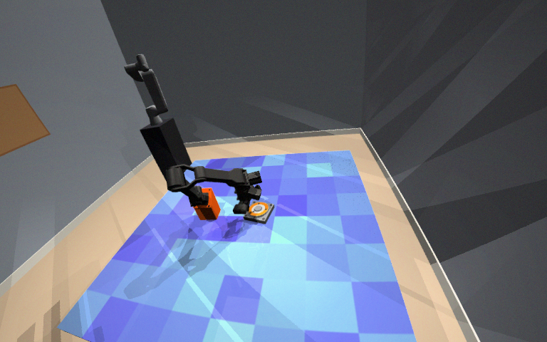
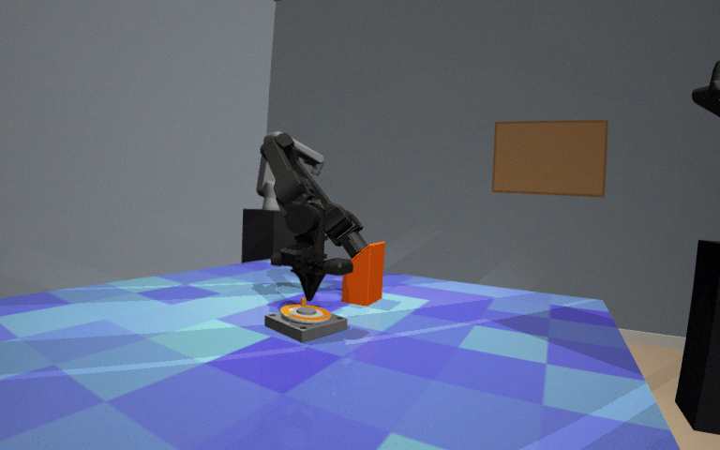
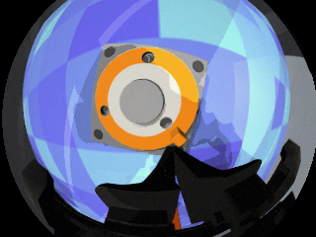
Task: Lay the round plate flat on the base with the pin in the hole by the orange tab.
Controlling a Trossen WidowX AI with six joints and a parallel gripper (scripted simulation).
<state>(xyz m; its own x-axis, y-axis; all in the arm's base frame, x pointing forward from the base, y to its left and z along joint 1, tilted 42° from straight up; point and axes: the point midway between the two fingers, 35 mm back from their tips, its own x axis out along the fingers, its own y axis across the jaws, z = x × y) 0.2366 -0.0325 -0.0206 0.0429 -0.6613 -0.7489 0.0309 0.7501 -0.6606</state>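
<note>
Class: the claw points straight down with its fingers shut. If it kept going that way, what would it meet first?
Probably the orange tab at the round plate's rim; the claw hangs just above it, though depth is uncertain.

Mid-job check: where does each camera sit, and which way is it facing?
Top: high, beyond the mat's far end, looking down at the whole arm and orange plate.
Exterior: low at table level, side-on to the shut gripper poised above the plate.
Wrist: on the gripper, looking straight down onto the plate; only dark fingers show.
All share the plate on its grey base.
</note>
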